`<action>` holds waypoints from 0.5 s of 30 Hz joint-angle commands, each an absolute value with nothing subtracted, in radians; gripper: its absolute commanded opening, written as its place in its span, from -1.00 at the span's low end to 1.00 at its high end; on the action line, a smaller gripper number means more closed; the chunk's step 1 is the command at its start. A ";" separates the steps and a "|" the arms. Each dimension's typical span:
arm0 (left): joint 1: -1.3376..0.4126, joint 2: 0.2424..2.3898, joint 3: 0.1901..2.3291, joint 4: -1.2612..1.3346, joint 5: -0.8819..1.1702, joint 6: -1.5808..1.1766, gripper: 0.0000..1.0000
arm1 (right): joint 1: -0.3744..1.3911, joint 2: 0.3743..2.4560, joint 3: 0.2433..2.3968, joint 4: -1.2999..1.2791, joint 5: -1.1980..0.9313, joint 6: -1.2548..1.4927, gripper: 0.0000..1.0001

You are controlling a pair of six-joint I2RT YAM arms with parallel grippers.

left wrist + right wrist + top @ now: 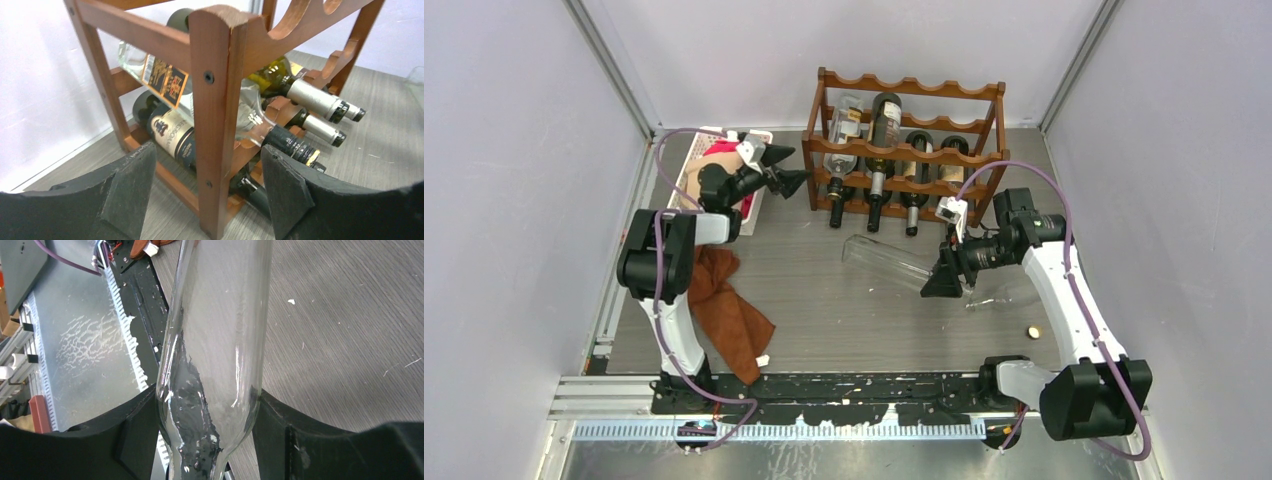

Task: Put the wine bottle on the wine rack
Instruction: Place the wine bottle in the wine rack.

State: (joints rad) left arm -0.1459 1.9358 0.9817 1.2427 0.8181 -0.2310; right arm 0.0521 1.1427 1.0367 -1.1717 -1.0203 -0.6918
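Wine bottle point(889, 262), clear glass and apparently empty, is held slanted over the table point(824, 310) just in front of the wine rack point(909, 150). The right fingers point(135, 425) are clamped on its shoulder, where body narrows to neck. Left fingers point(130, 185) stand apart either side of the rack's corner post point(215, 100), gripping nothing. Judged light, rigid, slick and breakable; the shoulder hold seems apt, since smooth glass could slip.
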 commanded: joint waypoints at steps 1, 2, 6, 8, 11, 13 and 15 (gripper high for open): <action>-0.144 1.977 1.067 1.313 0.920 -0.289 0.51 | 0.043 1.145 1.060 -1.157 -1.075 -0.715 -0.98; -0.144 1.986 1.083 1.306 0.939 -0.299 0.48 | 0.042 1.147 1.060 -1.157 -1.075 -0.715 -0.98; -0.144 2.020 1.138 1.275 0.997 -0.307 0.39 | 0.042 1.155 1.061 -1.159 -1.073 -0.718 -0.98; -0.144 2.031 1.158 1.261 1.021 -0.311 0.31 | 0.041 1.158 1.060 -1.159 -1.073 -0.719 -0.98; -0.144 2.041 1.178 1.255 1.037 -0.319 0.24 | 0.042 1.166 1.063 -1.161 -1.074 -0.721 -0.98; -0.145 2.046 1.191 1.253 1.038 -0.324 0.18 | 0.042 1.171 1.063 -1.163 -1.074 -0.722 -0.98; -0.146 2.056 1.207 1.248 1.043 -0.337 0.13 | 0.041 1.175 1.065 -1.164 -1.074 -0.724 -0.98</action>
State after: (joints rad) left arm -0.1455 2.0460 1.1503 1.2213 1.0046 -0.3157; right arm 0.0437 1.1770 1.0367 -1.1763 -1.0134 -0.7052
